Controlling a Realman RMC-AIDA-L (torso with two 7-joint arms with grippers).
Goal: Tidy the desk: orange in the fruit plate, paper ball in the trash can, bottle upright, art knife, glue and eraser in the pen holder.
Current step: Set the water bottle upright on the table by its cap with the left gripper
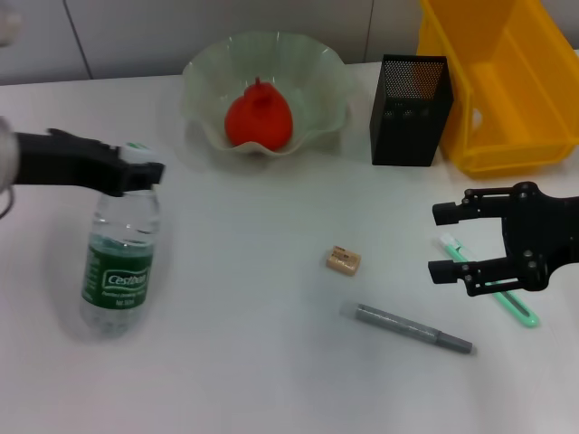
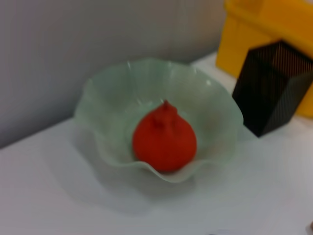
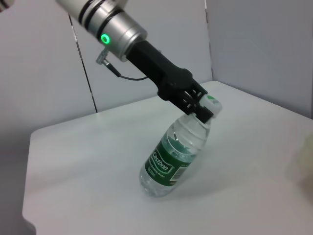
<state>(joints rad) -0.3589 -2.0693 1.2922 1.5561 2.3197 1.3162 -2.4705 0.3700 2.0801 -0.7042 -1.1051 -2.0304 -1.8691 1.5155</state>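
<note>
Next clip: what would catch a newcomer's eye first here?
Probably the left gripper, shut on the cap end of the clear green-labelled water bottle, which leans tilted on the white table's left side. Next, the red-orange fruit already in the pale green wavy plate at the back.

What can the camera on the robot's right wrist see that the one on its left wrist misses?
Only the right wrist view shows the left gripper closed on the neck of the clear plastic water bottle with a green label, which leans on the white table. Only the left wrist view shows the red-orange fruit lying in the pale green wavy glass plate, the black mesh pen holder and the yellow plastic bin. Both share the white table and the grey wall.
</note>
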